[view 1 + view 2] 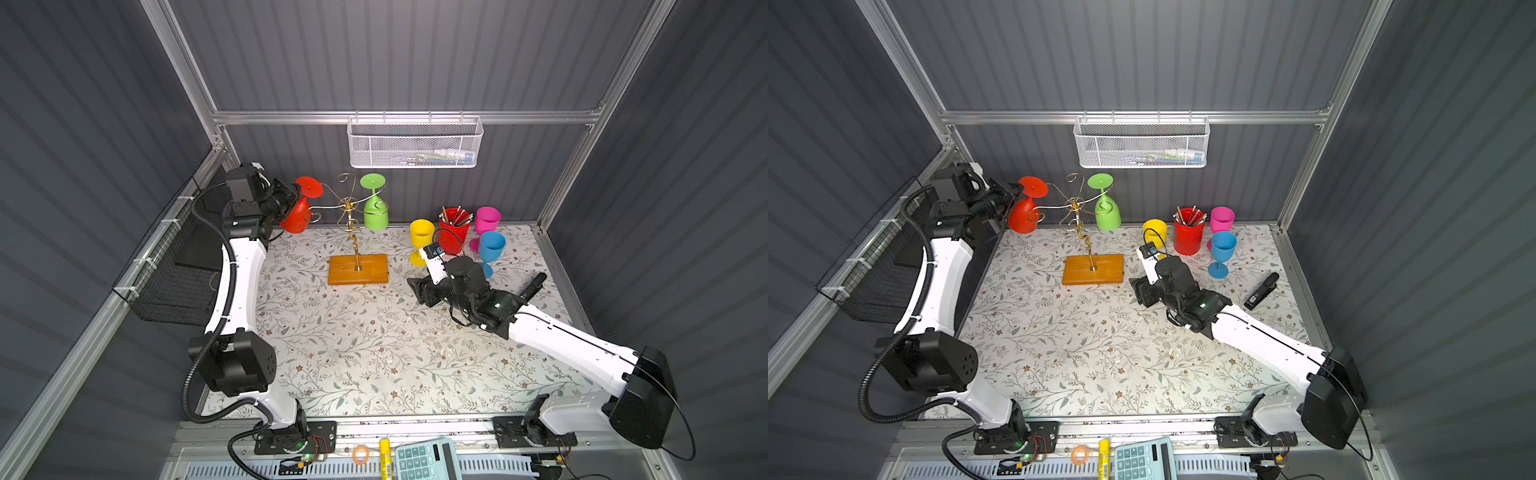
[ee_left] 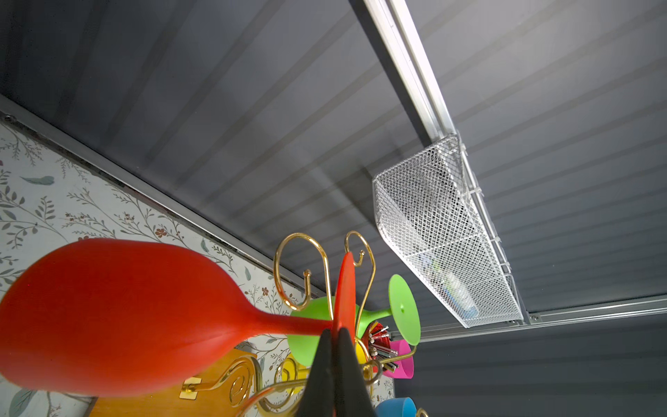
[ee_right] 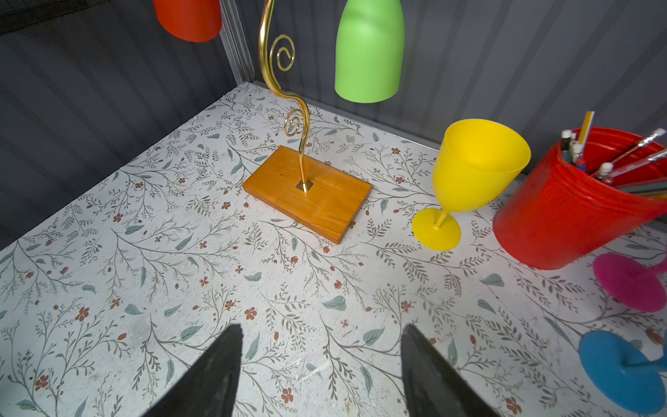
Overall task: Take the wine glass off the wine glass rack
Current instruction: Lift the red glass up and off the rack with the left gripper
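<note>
At the left end of the wine glass rack (image 1: 348,208), the red wine glass (image 1: 296,214) hangs bowl-down and foot-up, near the back wall. Left gripper (image 2: 335,334) is clamped on the rim of the glass's foot disc; 2 black fingers (image 2: 321,368) pinch it edge-on in the left wrist view. Cannot tell whether the stem sits inside the gold scroll or just beside it. A green wine glass (image 1: 375,214) hangs on the opposite arm. Right gripper (image 3: 321,328) sits well above the table (image 1: 374,353), jaws wide, holding nothing, well apart from the rack's wooden base (image 3: 306,191).

Handling, judged: the glass looks like matte moulded plastic, so light, stiff and not brittle, with fair friction. The foot disc is thin, and a pinch on its rim leaves the bowl free to swing. A hold on the stem would be steadier, but the wire crowds it. The rack is thin wire on a small base and likely tips or drags if the stem snags. Draw out along the scroll's opening, slowly.
</note>
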You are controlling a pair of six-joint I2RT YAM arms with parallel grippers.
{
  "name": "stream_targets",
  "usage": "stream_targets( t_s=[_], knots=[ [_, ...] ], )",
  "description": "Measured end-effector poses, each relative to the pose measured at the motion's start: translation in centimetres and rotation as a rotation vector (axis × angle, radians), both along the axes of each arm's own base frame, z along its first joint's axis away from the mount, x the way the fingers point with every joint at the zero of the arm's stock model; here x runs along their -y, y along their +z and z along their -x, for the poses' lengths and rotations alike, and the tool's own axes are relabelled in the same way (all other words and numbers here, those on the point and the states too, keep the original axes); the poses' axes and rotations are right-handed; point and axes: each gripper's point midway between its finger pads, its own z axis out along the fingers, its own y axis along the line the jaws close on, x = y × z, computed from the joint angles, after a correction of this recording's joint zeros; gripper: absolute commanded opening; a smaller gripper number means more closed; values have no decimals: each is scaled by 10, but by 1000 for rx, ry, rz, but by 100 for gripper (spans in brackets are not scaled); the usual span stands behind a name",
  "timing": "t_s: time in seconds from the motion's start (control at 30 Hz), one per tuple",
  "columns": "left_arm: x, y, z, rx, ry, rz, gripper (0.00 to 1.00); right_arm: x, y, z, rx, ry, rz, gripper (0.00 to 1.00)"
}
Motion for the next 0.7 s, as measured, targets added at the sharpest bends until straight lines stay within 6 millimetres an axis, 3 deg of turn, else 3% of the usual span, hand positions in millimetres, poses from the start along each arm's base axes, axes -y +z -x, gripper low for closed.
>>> stream_targets(
  t_s=[0.3,0.7],
  knots=[
    [-6,45,8,98,30,-68,0,0,0,0,3,1,3,70],
    [7,72,16,198,-41,-145,0,4,7,1,6,-21,-17,70]
  ],
)
